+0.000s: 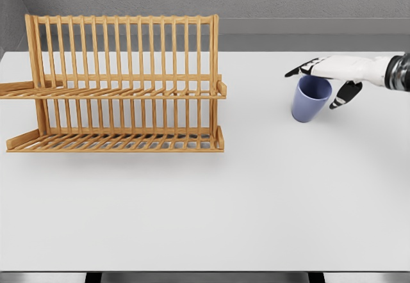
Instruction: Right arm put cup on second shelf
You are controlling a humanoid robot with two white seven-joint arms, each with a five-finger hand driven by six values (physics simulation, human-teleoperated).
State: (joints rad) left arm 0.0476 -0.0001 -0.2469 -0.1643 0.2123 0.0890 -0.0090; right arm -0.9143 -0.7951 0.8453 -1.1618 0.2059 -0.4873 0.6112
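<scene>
Your right hand hovers spread over the blue cup, holding nothing, so wrap the fingers squarely around its wall before lifting toward the wooden rack.

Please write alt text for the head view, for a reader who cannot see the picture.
The right robot hand reaches in from the right over a blue cup standing on a white table, fingers spread around its rim. At the left stands a wooden two-shelf rack, both shelves bare. The left arm is out of view.
</scene>
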